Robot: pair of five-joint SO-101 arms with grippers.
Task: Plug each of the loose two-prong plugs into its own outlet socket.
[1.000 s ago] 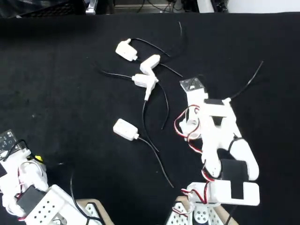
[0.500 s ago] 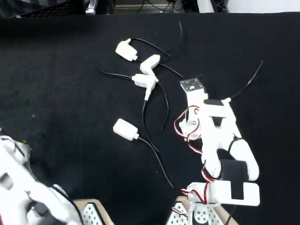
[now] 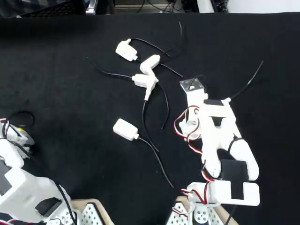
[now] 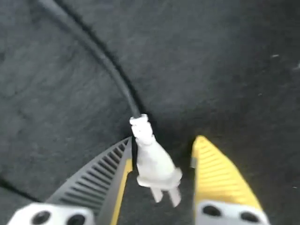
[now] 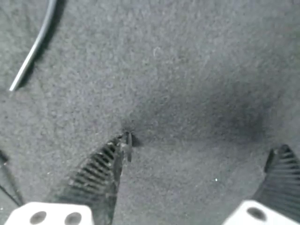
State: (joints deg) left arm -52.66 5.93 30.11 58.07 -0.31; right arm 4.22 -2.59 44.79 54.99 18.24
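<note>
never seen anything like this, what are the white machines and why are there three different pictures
These are two small white robot arms, the left arm and the right arm, at a table covered in black cloth. Each ends in a two-fingered pincer.

The high view looks down over the whole table. The other two pictures come from cameras on the arms' wrists.

On the cloth lie several small white plastic plug and socket pieces on thin black cords.

The left pincer, one finger grey and one yellow, has a white two-prong plug between its fingers, with a gap on the yellow side.

The right pincer, with black fingers, is open over bare cloth, holding nothing.
</note>
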